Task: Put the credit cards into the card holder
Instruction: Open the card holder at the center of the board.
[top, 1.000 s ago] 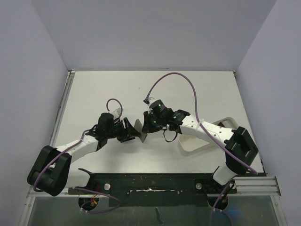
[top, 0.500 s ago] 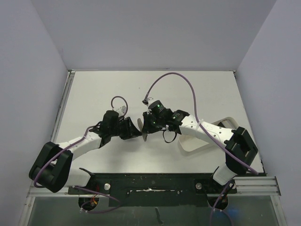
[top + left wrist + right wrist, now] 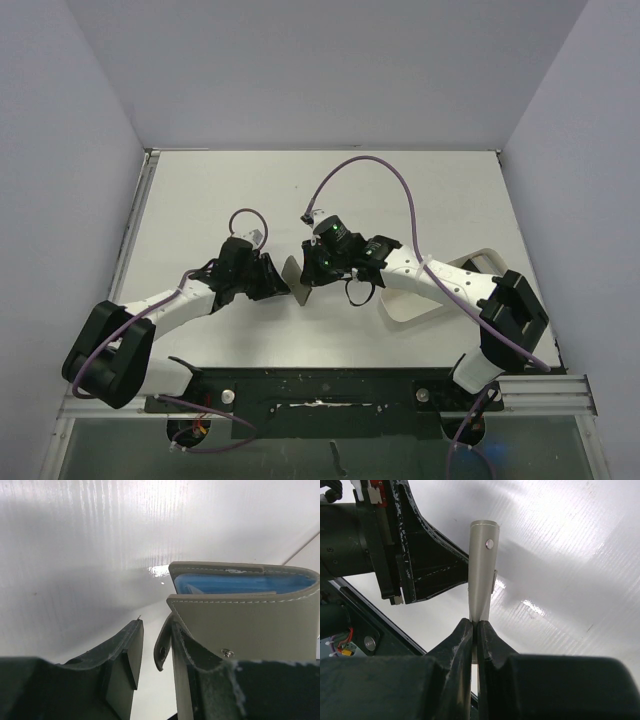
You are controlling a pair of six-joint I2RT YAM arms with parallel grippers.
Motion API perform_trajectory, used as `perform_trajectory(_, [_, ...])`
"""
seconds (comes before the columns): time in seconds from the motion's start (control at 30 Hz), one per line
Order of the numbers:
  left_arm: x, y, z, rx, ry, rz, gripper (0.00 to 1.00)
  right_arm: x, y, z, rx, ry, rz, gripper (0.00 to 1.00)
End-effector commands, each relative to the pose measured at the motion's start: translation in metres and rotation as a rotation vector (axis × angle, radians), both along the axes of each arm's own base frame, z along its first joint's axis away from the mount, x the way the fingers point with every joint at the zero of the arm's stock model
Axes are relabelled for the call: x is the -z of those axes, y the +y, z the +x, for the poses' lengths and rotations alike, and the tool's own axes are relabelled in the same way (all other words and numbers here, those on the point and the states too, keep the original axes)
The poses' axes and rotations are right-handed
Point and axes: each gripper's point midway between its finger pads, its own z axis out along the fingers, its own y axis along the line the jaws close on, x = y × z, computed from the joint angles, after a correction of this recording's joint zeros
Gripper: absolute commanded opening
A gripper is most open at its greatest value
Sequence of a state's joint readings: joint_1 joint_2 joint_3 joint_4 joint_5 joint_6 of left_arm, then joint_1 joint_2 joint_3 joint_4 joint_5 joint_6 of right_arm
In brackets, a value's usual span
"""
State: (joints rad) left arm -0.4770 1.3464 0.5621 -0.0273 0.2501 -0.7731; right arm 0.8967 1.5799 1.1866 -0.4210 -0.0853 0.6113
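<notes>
The card holder [image 3: 296, 274], a grey-olive folding wallet, hangs on edge above the table between the two arms. My right gripper [image 3: 312, 271] is shut on its lower edge [image 3: 481, 575], fingers pinched tight [image 3: 475, 626]. In the left wrist view the card holder [image 3: 240, 625] stands slightly agape, and its light blue lining [image 3: 235, 584] shows. My left gripper [image 3: 281, 283] is open around the flap edge [image 3: 158, 632]. The flap lies along the right finger, the clasp tab [image 3: 162, 650] hangs in the gap, and the left finger stands apart. The credit cards are out of view.
A white oblong tray [image 3: 425, 306] lies on the table at the right, partly under the right arm. Purple cables loop over both arms. The black mounting rail [image 3: 320, 385] runs along the near edge. Grey walls close in three sides.
The left gripper has moved right onto the wallet's edge and its jaws have narrowed. The right gripper still holds the wallet in about the same place.
</notes>
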Motion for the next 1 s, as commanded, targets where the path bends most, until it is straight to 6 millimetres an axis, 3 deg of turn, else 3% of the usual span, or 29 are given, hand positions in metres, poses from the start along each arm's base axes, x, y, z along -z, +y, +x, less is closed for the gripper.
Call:
perform_trajectory(0.0, [-0.019, -0.001, 0.006, 0.003, -0.058, -0.016, 0.28, -0.018, 0.001, 0.005, 0.034, -0.050, 0.043, 0.00])
perform_trajectory(0.27, [-0.029, -0.005, 0.003, 0.008, -0.101, -0.076, 0.30, -0.013, 0.000, 0.005, 0.072, -0.034, 0.070, 0.00])
perform_trajectory(0.97, [-0.001, -0.012, -0.002, 0.036, -0.025, -0.083, 0.31, -0.002, -0.001, 0.000, 0.096, 0.003, 0.083, 0.00])
